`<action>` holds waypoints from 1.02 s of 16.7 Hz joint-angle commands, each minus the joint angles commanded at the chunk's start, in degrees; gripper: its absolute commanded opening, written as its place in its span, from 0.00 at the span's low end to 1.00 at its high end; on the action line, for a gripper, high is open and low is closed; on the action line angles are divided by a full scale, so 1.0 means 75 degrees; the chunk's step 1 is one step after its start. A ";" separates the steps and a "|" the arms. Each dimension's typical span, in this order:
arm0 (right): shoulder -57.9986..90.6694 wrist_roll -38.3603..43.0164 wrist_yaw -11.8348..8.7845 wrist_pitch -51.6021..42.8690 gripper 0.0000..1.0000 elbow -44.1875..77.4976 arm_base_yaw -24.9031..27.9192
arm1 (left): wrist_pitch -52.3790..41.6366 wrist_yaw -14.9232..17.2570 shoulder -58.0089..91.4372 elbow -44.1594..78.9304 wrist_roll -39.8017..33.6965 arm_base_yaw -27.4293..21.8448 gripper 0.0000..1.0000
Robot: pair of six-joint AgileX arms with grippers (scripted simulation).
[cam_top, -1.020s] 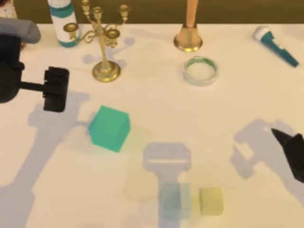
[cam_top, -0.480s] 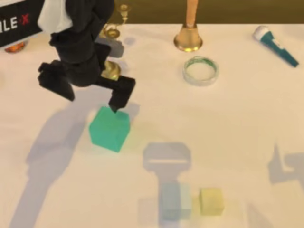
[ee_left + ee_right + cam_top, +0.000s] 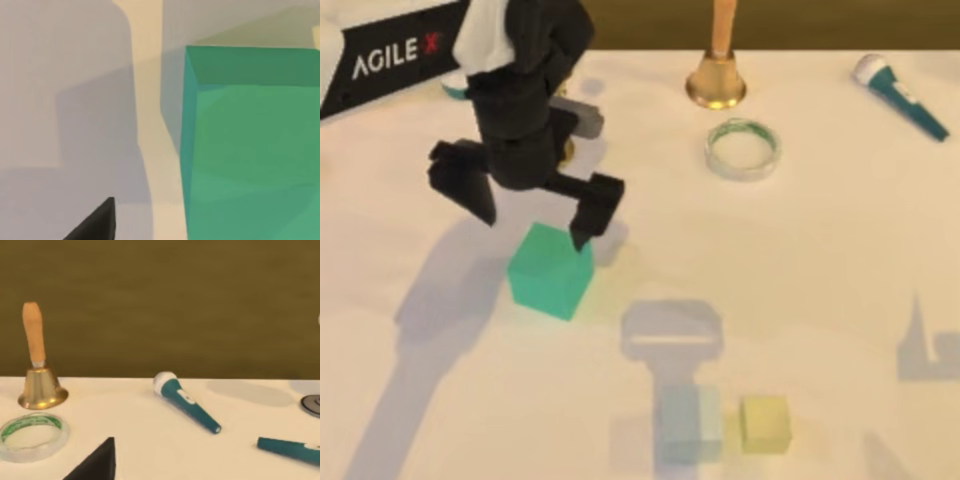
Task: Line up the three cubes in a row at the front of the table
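Three cubes: big teal-green cube sits mid-table, left of centre, w/ left gripper above it, fingers spread wide. Light-blue cube and small yellow cube already sit side by side at front. Centre the jaws over opposite teal faces, drop straight, then pinch; right arm is out of top view, fingers can't tell.

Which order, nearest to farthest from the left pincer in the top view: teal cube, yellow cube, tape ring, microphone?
1. Teal cube, just under the left pincer.
2. Tape ring, back centre-right.
3. Yellow cube, front.
4. Microphone, back right.
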 joint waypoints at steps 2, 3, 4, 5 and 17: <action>0.0000 0.0000 0.0000 0.0000 1.00 0.0000 0.0000 | 0.0040 0.0002 -0.0005 -0.0042 0.0006 0.0037 1.00; 0.0000 0.0000 0.0000 0.0000 1.00 0.0000 0.0000 | 0.0141 0.0001 0.0035 -0.0121 0.0015 0.0029 1.00; 0.0000 0.0000 0.0000 0.0000 1.00 0.0000 0.0000 | 0.0321 0.0001 0.0104 -0.0246 0.0022 0.0024 1.00; 0.0000 0.0000 0.0000 0.0000 1.00 0.0000 0.0000 | 0.0583 0.0002 0.0202 -0.0405 0.0025 0.0021 1.00; 0.0000 0.0000 0.0000 0.0000 1.00 0.0000 0.0000 | 0.2295 0.0008 0.0889 -0.1406 0.0023 0.0012 0.85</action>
